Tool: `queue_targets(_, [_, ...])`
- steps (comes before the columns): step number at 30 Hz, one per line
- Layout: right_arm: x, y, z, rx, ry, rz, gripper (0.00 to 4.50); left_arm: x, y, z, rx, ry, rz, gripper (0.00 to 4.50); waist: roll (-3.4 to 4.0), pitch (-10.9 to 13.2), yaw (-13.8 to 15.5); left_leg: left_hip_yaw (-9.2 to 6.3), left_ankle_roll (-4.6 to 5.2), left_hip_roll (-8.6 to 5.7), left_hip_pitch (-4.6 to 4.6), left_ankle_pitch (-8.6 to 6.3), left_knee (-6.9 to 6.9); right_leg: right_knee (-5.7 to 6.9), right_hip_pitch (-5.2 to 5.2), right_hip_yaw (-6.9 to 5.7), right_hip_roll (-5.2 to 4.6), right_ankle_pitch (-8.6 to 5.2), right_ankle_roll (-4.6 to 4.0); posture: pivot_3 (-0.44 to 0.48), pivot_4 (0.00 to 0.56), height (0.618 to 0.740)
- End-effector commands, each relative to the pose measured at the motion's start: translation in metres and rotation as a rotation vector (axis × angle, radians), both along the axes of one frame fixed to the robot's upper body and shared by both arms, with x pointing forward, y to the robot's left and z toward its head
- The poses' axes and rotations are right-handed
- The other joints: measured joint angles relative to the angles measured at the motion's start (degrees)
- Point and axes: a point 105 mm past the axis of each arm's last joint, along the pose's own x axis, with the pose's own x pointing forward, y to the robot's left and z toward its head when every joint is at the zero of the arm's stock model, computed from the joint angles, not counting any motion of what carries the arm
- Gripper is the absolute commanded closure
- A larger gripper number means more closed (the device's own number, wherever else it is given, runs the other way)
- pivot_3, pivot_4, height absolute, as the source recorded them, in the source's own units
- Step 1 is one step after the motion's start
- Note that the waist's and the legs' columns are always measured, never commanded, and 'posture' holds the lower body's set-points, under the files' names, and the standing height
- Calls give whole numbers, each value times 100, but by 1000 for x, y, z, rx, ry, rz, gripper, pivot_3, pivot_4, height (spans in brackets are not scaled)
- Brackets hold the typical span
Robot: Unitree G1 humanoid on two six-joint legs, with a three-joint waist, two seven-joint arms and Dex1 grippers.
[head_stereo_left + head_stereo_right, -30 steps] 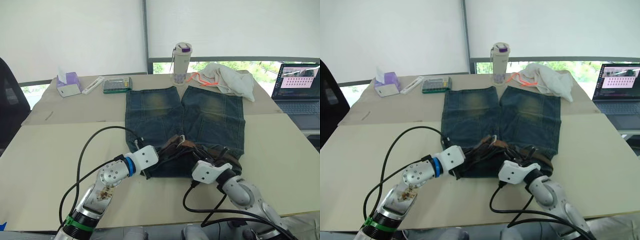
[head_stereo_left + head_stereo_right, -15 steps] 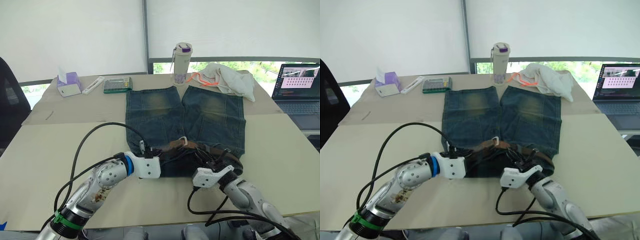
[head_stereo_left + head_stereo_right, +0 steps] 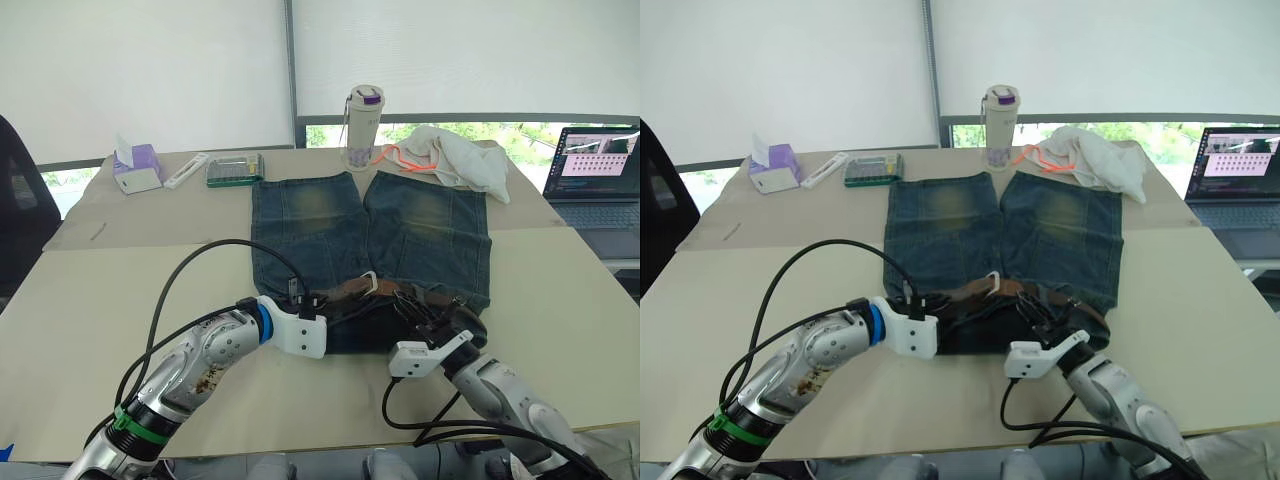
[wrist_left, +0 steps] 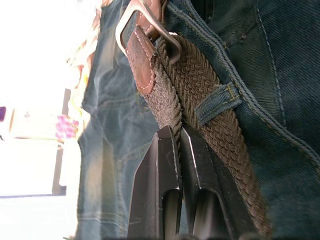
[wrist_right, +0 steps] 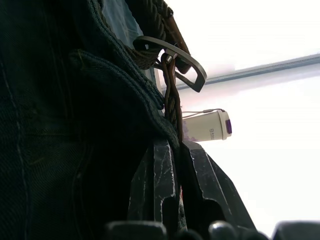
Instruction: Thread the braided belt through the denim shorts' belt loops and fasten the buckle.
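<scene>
Eye view: denim shorts (image 3: 368, 255) flat at table centre, braided belt (image 3: 400, 296) along waistband, buckle (image 3: 366, 284) mid-waist | Left wrist: left gripper (image 4: 179, 134) pinching belt beside belt loop (image 4: 218, 101), buckle (image 4: 145, 22) at 12 o'clock | Right wrist: right gripper (image 5: 174, 144) pinching strap below buckle (image 5: 172, 57) | Risk: opposed pulls may bunch denim, slip prong from weave.

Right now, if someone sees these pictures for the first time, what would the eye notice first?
Most likely the shorts, spread flat mid-table with the waistband nearest the robot, and the belt lying along that waistband. Both grippers pinch the belt there: the left gripper just short of the buckle, the right gripper at the waistband's other side. Behind the shorts stands a bottle with a purple lid.
</scene>
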Motion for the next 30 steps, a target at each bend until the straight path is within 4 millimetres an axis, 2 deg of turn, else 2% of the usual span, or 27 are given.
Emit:
queue_targets(1, [4, 0, 21, 15, -95, 8, 4463, -1, -8, 9, 10, -50, -38, 4500, 0, 0, 1, 0, 0, 0, 0, 0, 0, 1, 0, 0, 0, 0, 0, 0, 150, 740])
queue_targets(9, [2, 6, 20, 17, -95, 35, 4463, 3, -13, 11, 23, -77, -49, 4500, 0, 0, -5, 2, 0, 0, 0, 0, 2, 4, 0, 1, 0, 0, 0, 0, 150, 740])
queue_targets(15, [-1, 19, 16, 56, -60, 104, 4463, 13, -35, 3, -55, -33, -48, 4500, -1, -1, 2, 2, 0, -2, -1, 0, 12, 8, 2, 1, 0, 0, 0, 0, 150, 740])
queue_targets(20, [-2, 23, 12, 75, -26, 124, 4463, 21, -56, -2, -143, 14, -59, 4500, 0, -2, 9, 2, 1, -2, -1, 0, 17, 12, 2, 1, 1, 0, 0, 0, 150, 740])
queue_targets(23, [-2, 18, 9, 81, 7, 106, 4463, 24, -67, 4, -197, 7, -66, 4500, 0, -2, 18, 1, 1, -4, -2, 0, 24, 13, 5, 1, 0, 0, 0, 0, 150, 740])
queue_targets(25, [-1, 11, 9, 80, 11, 84, 4463, 23, -68, 14, -236, -26, -75, 4500, 0, -2, 15, 1, 1, -4, -1, 0, 25, 13, 5, 1, 0, 0, 0, 0, 150, 740])
queue_targets(27, [-1, 4, 8, 87, 20, 59, 4463, 20, -67, 27, -283, -74, -90, 4500, 0, -2, 15, 1, 1, -3, -1, 0, 25, 15, 4, 2, 0, 0, 0, 0, 150, 740])
queue_targets(30, [-2, 0, 2, 89, 45, 45, 4463, 16, -58, 33, -307, -96, -102, 4500, 0, -2, 11, 1, 0, -3, -1, 0, 25, 16, 4, 3, -1, 0, 0, 0, 150, 740])
